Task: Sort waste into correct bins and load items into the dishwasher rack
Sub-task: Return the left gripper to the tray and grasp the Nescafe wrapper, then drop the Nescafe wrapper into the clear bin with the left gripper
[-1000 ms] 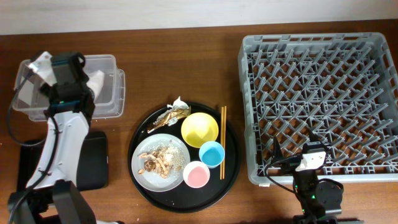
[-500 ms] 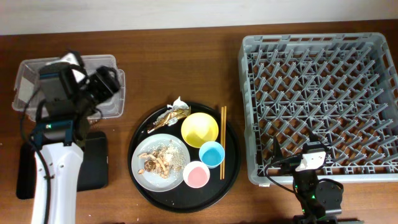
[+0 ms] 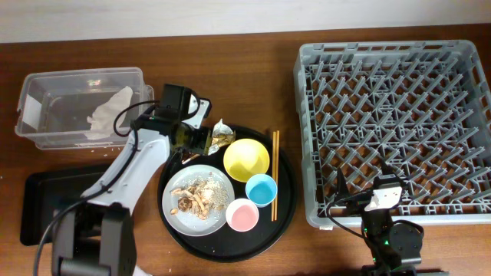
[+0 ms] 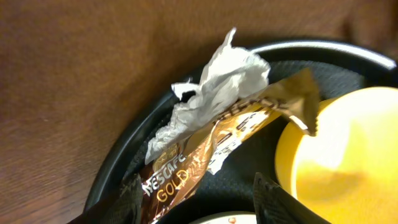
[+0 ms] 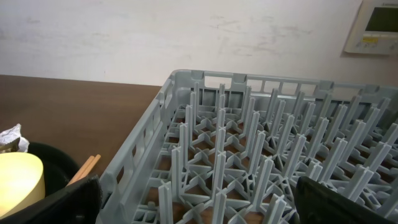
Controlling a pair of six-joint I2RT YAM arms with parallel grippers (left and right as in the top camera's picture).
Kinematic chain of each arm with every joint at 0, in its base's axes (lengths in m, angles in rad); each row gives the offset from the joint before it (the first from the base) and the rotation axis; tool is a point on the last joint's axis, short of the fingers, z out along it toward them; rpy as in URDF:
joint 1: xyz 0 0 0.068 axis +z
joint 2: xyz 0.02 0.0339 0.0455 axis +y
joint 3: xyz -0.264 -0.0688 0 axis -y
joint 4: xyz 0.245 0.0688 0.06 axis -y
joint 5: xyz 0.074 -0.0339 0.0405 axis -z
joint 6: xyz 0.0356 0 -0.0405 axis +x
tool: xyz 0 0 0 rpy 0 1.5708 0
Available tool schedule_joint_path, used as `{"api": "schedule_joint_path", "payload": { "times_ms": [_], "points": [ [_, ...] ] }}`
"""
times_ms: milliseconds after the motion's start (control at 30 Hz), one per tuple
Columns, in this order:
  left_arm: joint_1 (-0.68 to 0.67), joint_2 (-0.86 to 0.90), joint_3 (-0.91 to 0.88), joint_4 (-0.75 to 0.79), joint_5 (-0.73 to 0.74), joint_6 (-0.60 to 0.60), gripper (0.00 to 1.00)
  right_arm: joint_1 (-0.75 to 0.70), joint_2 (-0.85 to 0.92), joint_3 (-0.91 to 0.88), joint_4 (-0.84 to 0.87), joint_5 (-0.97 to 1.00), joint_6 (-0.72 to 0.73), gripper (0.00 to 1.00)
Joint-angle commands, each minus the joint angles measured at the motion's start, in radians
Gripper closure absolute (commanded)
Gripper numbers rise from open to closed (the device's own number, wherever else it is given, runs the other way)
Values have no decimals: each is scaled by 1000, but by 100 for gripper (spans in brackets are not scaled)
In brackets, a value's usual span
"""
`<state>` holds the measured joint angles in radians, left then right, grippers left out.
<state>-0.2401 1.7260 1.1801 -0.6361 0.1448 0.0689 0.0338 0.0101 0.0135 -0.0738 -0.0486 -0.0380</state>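
Overhead first: the left gripper (image 3: 201, 139) is seen low over the left part of the round black tray (image 3: 285, 201), aimed at the gold wrapper (image 3: 219, 138). A crumpled white napkin (image 3: 222, 125) is tucked against the wrapper's far edge. On the same tray are found the yellow bowl (image 3: 246, 159), the blue cup (image 3: 261, 189), the pink cup (image 3: 242, 215) and the plate (image 3: 211, 224), which is strewn with food scraps (image 3: 193, 201). The chopsticks (image 3: 275, 176) are laid side by side just right of the bowl. A sheet of white paper (image 3: 107, 116) is seen inside the clear box (image 3: 57, 103) at far left, and the shallow black tray (image 3: 42, 207) is set below it. The rack (image 3: 395, 115) is placed well to the right.

Over to the left wrist: the fingers are spread wide and nothing is pinched. The wrapper, marked NESCAFE GOLD, is stretched diagonally, with its near end beside the left-hand finger. The napkin is draped over its upper edge and the bowl's rim is seen at right.

Right wrist now: the right gripper (image 5: 199, 210) is held wide apart and empty, facing across the rack toward its far side.
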Motion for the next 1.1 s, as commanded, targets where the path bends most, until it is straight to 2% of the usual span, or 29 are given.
{"api": "schedule_joint_path", "payload": {
  "times_ms": [0,167,267,333,433,533,567,600,700,900,1000,1067],
  "points": [
    [-4,45,-3,-6,-8,88,44,5,-6,-8,0,5,-3,2],
    [-4,139,-3,-5,-72,139,44,5,-6,-8,0,5,-3,1],
    [-4,150,-3,-5,-71,139,57,5,-6,-8,0,5,-3,1],
    [-4,150,-3,-5,-71,139,57,5,-6,-8,0,5,-3,1],
    [-4,150,-3,-5,-71,139,66,5,-6,-8,0,5,-3,1],
    [-4,150,-3,-5,-71,139,84,5,-6,-8,0,5,-3,1],
    [-4,150,-3,-6,-70,138,97,5,-6,-8,0,5,-3,1],
    [-4,147,-1,-10,-67,131,100,5,-6,-8,0,5,-3,1],
    [-11,116,22,-71,-56,101,100,5,-6,-8,0,5,-3,1],
    [-15,-118,37,-166,-56,6,100,5,-6,-8,0,5,-3,1],
    [-14,-224,37,-159,-56,-9,100,5,-6,-8,0,5,-3,1],
    [-12,-291,37,-47,-139,-38,100,5,-6,-8,0,5,-3,1]
  ]
}}
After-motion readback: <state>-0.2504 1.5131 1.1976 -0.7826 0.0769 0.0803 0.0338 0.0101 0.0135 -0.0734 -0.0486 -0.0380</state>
